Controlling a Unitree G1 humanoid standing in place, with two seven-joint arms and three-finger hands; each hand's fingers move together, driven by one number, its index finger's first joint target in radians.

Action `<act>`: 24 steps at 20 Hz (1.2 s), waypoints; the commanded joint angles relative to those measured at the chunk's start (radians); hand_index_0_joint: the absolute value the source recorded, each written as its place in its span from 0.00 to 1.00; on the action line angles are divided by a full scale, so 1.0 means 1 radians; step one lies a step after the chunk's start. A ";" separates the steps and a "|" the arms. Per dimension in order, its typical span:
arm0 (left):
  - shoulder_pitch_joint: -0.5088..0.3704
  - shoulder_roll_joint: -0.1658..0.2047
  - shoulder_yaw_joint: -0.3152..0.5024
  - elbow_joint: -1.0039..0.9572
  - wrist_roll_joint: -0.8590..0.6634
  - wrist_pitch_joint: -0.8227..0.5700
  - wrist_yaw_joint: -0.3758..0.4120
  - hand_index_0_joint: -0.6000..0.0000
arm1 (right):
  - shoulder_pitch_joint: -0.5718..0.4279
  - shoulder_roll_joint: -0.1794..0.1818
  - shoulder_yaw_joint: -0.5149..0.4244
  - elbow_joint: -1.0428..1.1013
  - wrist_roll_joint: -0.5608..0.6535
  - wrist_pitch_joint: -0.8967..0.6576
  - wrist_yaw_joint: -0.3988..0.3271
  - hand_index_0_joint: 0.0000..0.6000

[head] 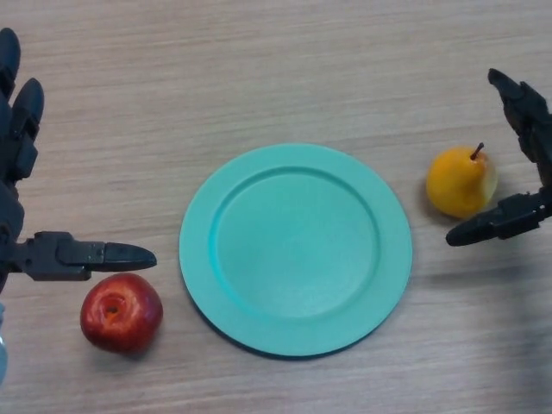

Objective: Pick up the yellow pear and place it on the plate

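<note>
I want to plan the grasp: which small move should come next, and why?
Probably move the right hand a little left and close it round the yellow pear: its open fingers sit beside the pear without holding it, and the teal plate has nothing on it.

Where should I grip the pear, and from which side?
Grip the pear round its wide belly, not the thin stem pointing up and away. Come from its right with the right hand, already open beside it, thumb near and fingers far. The plate lies to its left.
</note>
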 commanded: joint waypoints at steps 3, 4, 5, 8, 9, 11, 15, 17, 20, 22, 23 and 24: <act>-0.017 0.040 0.073 -0.048 -0.031 -0.162 0.020 1.00 | -0.143 -0.049 -0.035 0.129 0.019 -0.222 -0.057 0.00; -0.013 0.040 0.079 -0.045 -0.025 -0.166 0.021 1.00 | -0.166 -0.049 -0.027 0.195 0.006 -0.260 -0.065 0.00; -0.012 0.040 0.081 -0.045 -0.022 -0.167 0.022 1.00 | -0.173 -0.048 -0.024 0.213 0.003 -0.264 -0.063 0.00; -0.013 0.040 0.086 -0.038 -0.021 -0.163 0.025 1.00 | -0.220 -0.037 -0.018 0.312 -0.006 -0.312 -0.073 0.00; -0.015 0.041 0.087 -0.037 -0.020 -0.162 0.027 1.00 | -0.221 -0.034 -0.018 0.316 -0.002 -0.311 -0.069 0.00; -0.015 0.038 0.082 -0.028 -0.017 -0.169 0.028 1.00 | -0.234 -0.023 -0.015 0.345 0.001 -0.336 -0.076 0.00; -0.022 0.041 0.078 -0.015 -0.013 -0.169 0.031 1.00 | -0.252 -0.021 -0.011 0.385 -0.006 -0.357 -0.095 0.25; -0.024 0.041 0.078 -0.010 -0.012 -0.173 0.032 1.00 | -0.256 -0.023 -0.005 0.404 -0.029 -0.371 -0.126 0.67; -0.031 0.039 0.069 0.010 -0.004 -0.185 0.042 1.00 | -0.275 -0.074 0.063 0.468 -0.240 -0.437 -0.315 1.00; -0.034 0.043 0.067 0.010 -0.001 -0.178 0.049 1.00 | -0.275 -0.105 0.094 0.473 -0.391 -0.480 -0.457 1.00; -0.035 0.042 0.059 0.008 0.006 -0.173 0.054 1.00 | -0.279 -0.110 0.104 0.481 -0.452 -0.491 -0.501 1.00; -0.037 0.035 0.048 0.007 0.011 -0.177 0.059 1.00 | -0.278 -0.101 0.068 0.486 -0.415 -0.515 -0.452 1.00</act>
